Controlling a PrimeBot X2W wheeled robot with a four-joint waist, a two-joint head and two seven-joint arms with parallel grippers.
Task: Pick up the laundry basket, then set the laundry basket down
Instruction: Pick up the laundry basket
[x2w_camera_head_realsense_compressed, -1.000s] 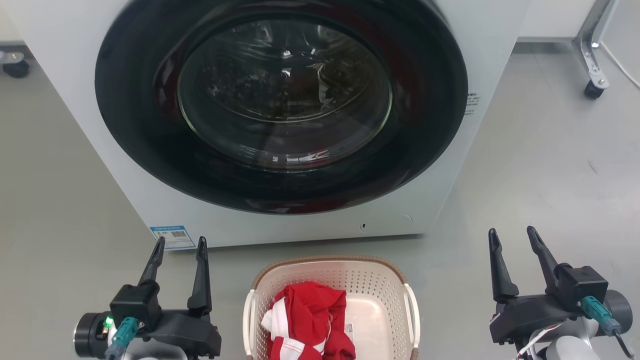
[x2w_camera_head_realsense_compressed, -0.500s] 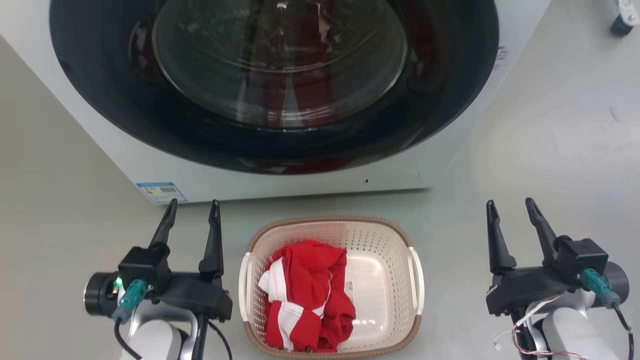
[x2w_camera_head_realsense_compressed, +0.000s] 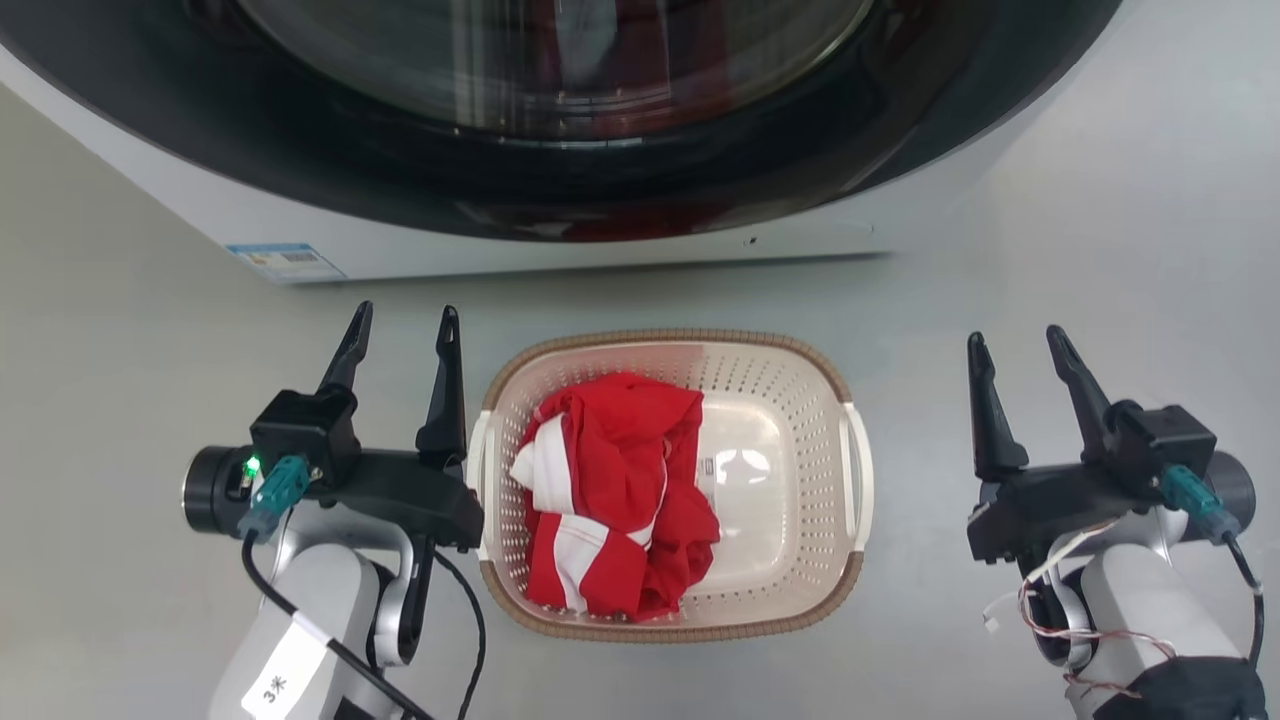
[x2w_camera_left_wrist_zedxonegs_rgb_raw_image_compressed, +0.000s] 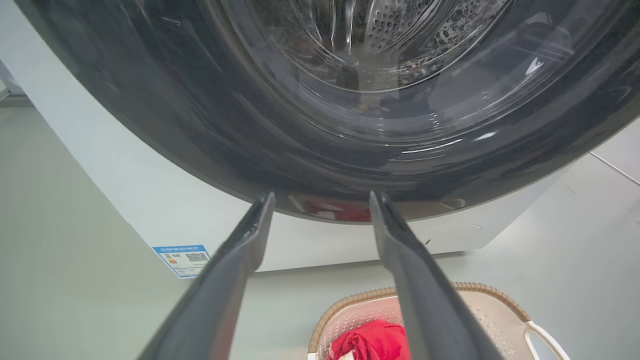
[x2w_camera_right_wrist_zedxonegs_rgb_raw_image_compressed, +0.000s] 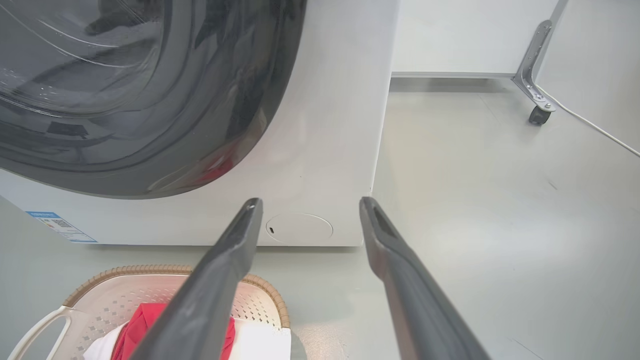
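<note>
Pale grey floor (x2w_camera_head_realsense_compressed: 1100, 200), w/ the washer (x2w_camera_head_realsense_compressed: 640, 180) in front of me: big dark round door, white body, small blue label (x2w_camera_head_realsense_compressed: 285, 260) at its lower L corner. In the R wrist view a metal leg on a caster (x2w_camera_right_wrist_zedxonegs_rgb_raw_image_compressed: 537, 115) stands further back, w/ a thin white cable (x2w_camera_right_wrist_zedxonegs_rgb_raw_image_compressed: 590, 125) along the floor.

The laundry basket (x2w_camera_head_realsense_compressed: 790, 385) sits on the floor between my two arms, just short of the washer's base. It's upright, w/ a crumpled red-and-white cloth (x2w_camera_head_realsense_compressed: 610, 480) in its L half and the R half of its bottom bare.

My L pincer (x2w_camera_head_realsense_compressed: 404, 318) is spread wide, nothing between the fingers. The forearm comes up from the lower L, wrist bent, fingers pointing fwd at the washer. The inner finger runs right beside the basket's L handle (x2w_camera_head_realsense_compressed: 478, 460); can't tell if it touches. In the L wrist view the L pincer (x2w_camera_left_wrist_zedxonegs_rgb_raw_image_compressed: 324, 197) frames the door's lower edge, and the basket rim (x2w_camera_left_wrist_zedxonegs_rgb_raw_image_compressed: 480, 295) is low and to the R.

My R pincer (x2w_camera_head_realsense_compressed: 1013, 338) is also wide open and empty, in the same pose: forearm from the lower R, fingers fwd. It's well apart from the basket's R handle (x2w_camera_head_realsense_compressed: 862, 460), w/ bare floor between. In the R wrist view the R pincer (x2w_camera_right_wrist_zedxonegs_rgb_raw_image_compressed: 310, 201) frames the washer's lower R corner, and the basket rim (x2w_camera_right_wrist_zedxonegs_rgb_raw_image_compressed: 125, 272) is low L.
</note>
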